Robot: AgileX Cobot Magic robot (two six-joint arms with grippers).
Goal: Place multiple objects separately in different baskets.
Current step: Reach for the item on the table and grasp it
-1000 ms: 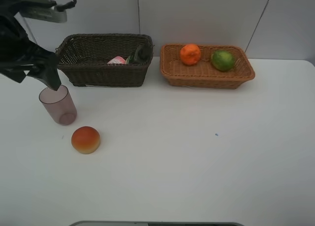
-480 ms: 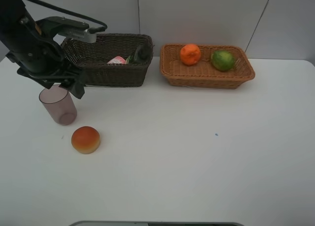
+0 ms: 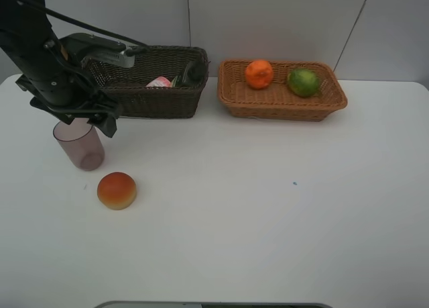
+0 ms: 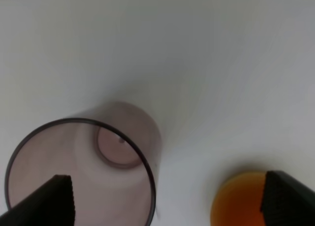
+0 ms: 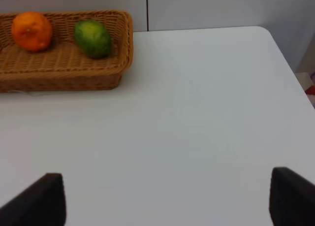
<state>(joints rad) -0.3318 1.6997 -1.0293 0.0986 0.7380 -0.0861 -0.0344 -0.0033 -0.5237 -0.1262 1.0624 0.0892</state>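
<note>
purple cup (image 3: 80,145) upright, left jaws open over it | red-orange fruit (image 3: 116,190) near | dark basket (image 3: 161,101) behind | right jaws open, empty

Exterior high: set high and far off, faces down over the whole surface (image 3: 268,214), purple cup (image 3: 80,145) included.
Left wrist: straight above the cup, faces down into its mouth, very near; shares the cup and the red-orange fruit (image 4: 238,201) just beside it with exterior high.
Right wrist: well apart from the cup, low, faces across the surface to the tan basket (image 5: 64,80), which exterior high also shows.
</note>
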